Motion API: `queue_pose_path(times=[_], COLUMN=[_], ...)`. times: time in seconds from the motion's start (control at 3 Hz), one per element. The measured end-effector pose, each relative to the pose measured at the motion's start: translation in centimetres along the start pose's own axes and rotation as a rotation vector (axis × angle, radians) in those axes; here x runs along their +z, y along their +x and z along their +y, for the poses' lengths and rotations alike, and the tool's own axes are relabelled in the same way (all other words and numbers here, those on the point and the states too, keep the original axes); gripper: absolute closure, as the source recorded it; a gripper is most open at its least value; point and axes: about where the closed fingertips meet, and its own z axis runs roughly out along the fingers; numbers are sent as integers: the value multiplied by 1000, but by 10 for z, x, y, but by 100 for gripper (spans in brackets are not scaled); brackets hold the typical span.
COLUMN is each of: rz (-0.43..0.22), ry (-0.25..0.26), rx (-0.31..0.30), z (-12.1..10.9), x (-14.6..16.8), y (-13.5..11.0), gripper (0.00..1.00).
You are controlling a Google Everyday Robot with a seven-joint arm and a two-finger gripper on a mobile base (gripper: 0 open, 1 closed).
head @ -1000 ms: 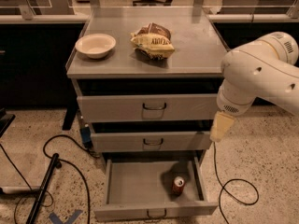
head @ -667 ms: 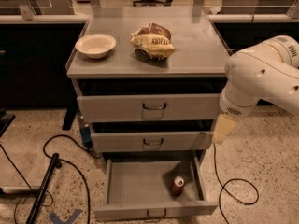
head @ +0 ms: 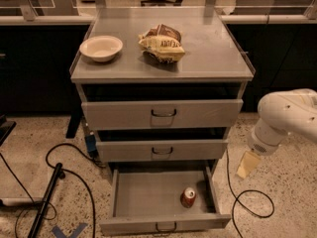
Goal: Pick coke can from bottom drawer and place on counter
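A speckled floor [head: 297,207] surrounds the grey cabinet, whose counter [head: 208,58] carries a white bowl [head: 101,47] and a snack bag [head: 161,43], as before. The bottom drawer [head: 143,197] stands pulled out, and the coke can [head: 188,197] sits upright on its floor towards the right, unmoved. The white arm [head: 287,115] has dropped lower and further right than a second ago. Its gripper [head: 247,164] now hangs off the cabinet's right side, just below the middle drawer [head: 161,150] and well apart from the can; whether it is open or closed cannot be told
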Motion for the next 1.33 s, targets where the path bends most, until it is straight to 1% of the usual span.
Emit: queue_pose_path(times=[0.33, 0.67, 1.0, 1.33], rz=[43, 43, 104, 207], ry=[-120, -120, -149, -174], rx=[62, 62, -5, -119], z=[12, 12, 19, 28], x=[70, 70, 81, 94], y=[28, 28, 26, 25], gripper=[0, 0, 0, 0])
